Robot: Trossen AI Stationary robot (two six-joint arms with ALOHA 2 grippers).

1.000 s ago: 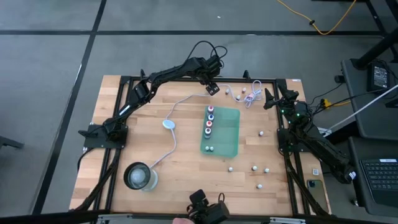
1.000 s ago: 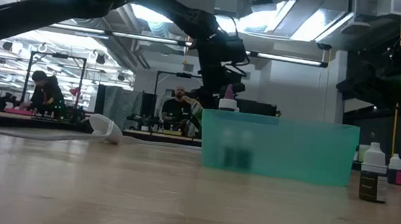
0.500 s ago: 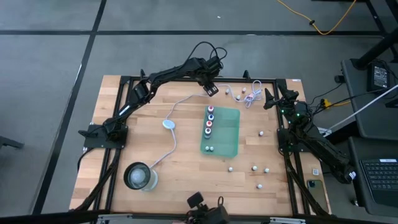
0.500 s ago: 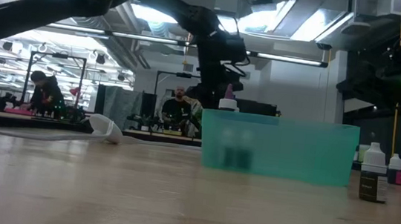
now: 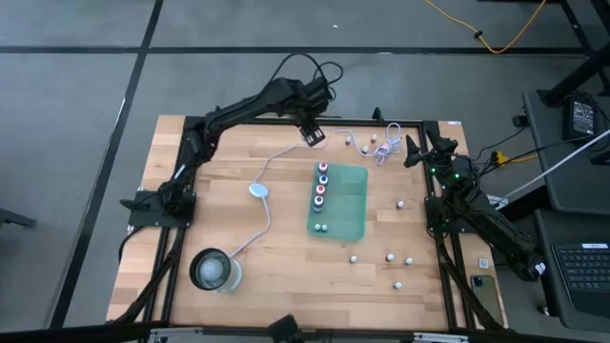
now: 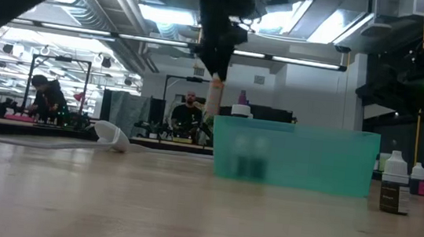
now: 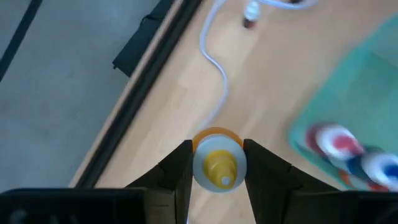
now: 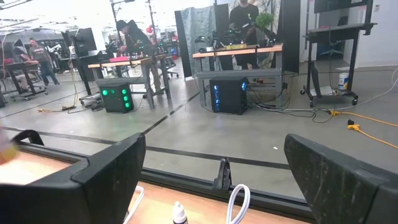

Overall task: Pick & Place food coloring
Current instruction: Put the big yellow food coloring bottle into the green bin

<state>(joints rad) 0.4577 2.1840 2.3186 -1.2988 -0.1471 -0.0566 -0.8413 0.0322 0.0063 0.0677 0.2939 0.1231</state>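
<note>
Lifted since a second ago, the left gripper (image 7: 217, 168) grips an upright yellow-capped food coloring bottle (image 7: 217, 165) above the bench's (image 5: 276, 248) far edge, beside the green tray (image 5: 345, 211); right gripper (image 5: 416, 152) waits open.

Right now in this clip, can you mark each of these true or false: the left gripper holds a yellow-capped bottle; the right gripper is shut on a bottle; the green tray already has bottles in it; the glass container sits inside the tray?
1. The left gripper holds a yellow-capped bottle. True: its fingers are closed on it, lifted off the table.
2. The right gripper is shut on a bottle. False: it is open and holds nothing, waiting at the table's right edge.
3. The green tray already has bottles in it. True: a row of caps shows along one side.
4. The glass container sits inside the tray. False: it stands on the table, apart from the tray.
</note>
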